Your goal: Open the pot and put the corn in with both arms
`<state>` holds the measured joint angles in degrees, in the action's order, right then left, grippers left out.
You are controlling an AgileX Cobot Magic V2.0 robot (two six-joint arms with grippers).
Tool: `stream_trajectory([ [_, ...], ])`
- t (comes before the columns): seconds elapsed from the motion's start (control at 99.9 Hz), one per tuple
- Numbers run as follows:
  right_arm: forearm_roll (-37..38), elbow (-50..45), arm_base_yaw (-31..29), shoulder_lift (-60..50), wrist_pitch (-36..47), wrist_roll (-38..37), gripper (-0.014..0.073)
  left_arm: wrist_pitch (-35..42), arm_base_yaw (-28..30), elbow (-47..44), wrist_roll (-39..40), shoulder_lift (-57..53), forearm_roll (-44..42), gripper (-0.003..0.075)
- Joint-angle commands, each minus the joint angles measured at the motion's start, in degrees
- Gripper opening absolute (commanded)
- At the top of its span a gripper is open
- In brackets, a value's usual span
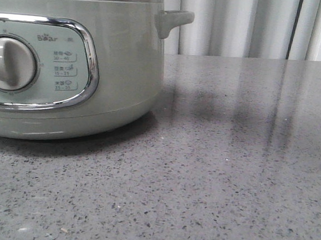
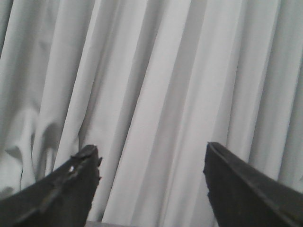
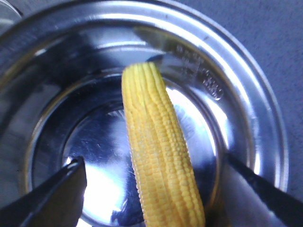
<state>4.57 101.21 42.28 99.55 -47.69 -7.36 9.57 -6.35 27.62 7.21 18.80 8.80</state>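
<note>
The pale green pot (image 1: 120, 67) stands at the left of the grey table, with its dial panel facing me; its left side is cut off by the frame. In the right wrist view I look down into its shiny steel inside (image 3: 94, 94). The yellow corn (image 3: 158, 151) lies in there. My right gripper (image 3: 152, 161) is above the pot's mouth, open, with the jaws wide on either side of the corn and not touching it. My left gripper (image 2: 151, 149) is open and empty, and faces the curtain. Dark gripper tips show at the top edge of the front view.
The speckled grey table (image 1: 228, 175) stretches to the right of the pot and in front of it. A pale pleated curtain (image 2: 156, 71) hangs behind the table. The pot's stubby side handle (image 1: 174, 20) sticks out to the right.
</note>
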Motion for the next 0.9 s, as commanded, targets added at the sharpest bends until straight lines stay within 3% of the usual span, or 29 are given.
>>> stream_trajectory([
  [0.0, 2.64, 1.98, -0.15, -7.40, 2.19, 0.54, 0.0436, 1.62, -0.49, 2.14, 0.50, 0.51, 0.33, 0.0440],
  [0.2, 8.07, -1.43, -0.15, -18.44, -1.32, 0.54, 0.0073, -2.85, -0.49, 2.14, 0.27, 0.51, -0.51, 0.0411],
  [0.31, 11.68, -7.96, -0.15, -26.49, 0.82, 0.54, -0.0020, -4.73, -0.49, 2.14, 0.27, 0.41, -0.51, 0.0329],
  [0.64, 20.93, -43.13, -0.15, -60.00, 18.74, 0.54, -0.0044, -14.02, -0.49, 2.14, 0.14, 0.41, -0.51, -0.0016],
  [0.891, 21.19, -63.05, -0.15, -86.60, 24.81, 0.54, -0.0044, -22.33, -0.49, 2.04, -0.34, 0.75, -0.15, -0.0020],
])
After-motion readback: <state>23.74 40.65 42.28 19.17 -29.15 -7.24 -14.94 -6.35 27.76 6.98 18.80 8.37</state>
